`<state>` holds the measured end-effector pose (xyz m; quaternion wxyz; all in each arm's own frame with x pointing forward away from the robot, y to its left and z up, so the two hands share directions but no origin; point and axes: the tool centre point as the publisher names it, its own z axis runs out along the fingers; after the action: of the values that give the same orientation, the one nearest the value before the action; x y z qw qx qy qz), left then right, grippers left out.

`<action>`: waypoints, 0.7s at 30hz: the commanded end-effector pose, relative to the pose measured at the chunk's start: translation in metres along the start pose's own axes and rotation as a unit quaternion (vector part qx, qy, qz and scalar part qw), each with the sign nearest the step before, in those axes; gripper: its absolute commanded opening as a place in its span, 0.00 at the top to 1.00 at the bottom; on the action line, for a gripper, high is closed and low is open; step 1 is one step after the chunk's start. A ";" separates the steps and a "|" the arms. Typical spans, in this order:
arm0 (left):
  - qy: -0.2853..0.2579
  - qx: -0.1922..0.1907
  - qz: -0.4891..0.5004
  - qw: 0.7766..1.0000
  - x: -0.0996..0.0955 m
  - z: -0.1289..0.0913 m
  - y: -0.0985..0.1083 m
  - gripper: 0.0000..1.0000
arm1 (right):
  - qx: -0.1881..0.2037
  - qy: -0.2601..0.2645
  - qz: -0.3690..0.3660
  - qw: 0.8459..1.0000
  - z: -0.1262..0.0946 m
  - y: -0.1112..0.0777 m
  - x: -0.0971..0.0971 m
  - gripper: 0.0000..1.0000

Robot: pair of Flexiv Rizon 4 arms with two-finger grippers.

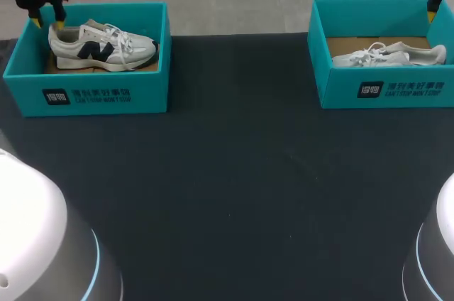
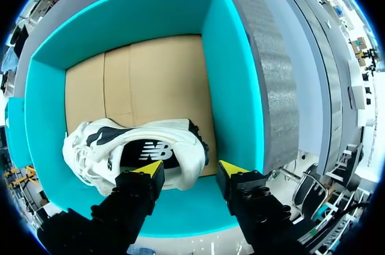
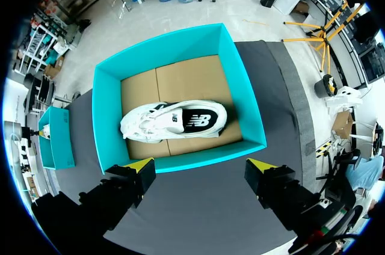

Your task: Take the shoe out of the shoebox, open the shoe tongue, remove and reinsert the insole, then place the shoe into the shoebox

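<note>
A white shoe with a dark logo (image 1: 99, 45) stands upright in the teal shoebox (image 1: 92, 95) at the back left. My left gripper (image 1: 47, 23) hangs over the shoe's heel end, by the box's left wall. In the left wrist view the gripper (image 2: 191, 171) is open. One fingertip (image 2: 150, 169) overlaps the shoe (image 2: 150, 147) near its heel; the other stands clear of it, beside the box wall (image 2: 234, 86). My right gripper (image 3: 201, 168) is open, high above a second teal box (image 3: 108, 116) that holds another white shoe (image 3: 174, 121).
The second box (image 1: 383, 91) with its shoe (image 1: 390, 55) stands at the back right, and my right gripper (image 1: 431, 13) is near its far right corner. Dark table mat (image 1: 241, 173) stretches between and in front of the two boxes.
</note>
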<state>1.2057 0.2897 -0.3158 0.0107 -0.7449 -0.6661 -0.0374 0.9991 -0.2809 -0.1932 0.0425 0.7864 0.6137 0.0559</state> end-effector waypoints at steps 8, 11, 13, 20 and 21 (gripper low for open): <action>0.001 -0.005 -0.001 1.000 0.005 0.024 0.011 0.40 | -0.001 0.000 0.001 1.000 0.000 -0.001 0.000 0.00; -0.001 -0.006 -0.001 1.000 0.005 0.029 0.013 0.38 | -0.001 0.000 0.001 1.000 0.000 -0.001 0.000 0.00; -0.001 -0.002 -0.002 1.000 0.005 0.032 0.013 0.42 | -0.001 0.000 0.001 1.000 0.000 -0.001 0.000 0.00; -0.005 0.008 -0.009 1.000 0.008 0.044 0.015 0.42 | -0.001 0.000 0.001 1.000 0.000 -0.001 0.000 0.00; -0.004 0.009 -0.010 1.000 0.008 0.046 0.015 0.42 | -0.001 0.000 0.001 1.000 0.000 -0.001 0.000 0.00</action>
<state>1.2099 0.2964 -0.3539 0.0070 -0.7381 -0.6736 -0.0381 0.9991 -0.2809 -0.1932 0.0425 0.7864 0.6138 0.0559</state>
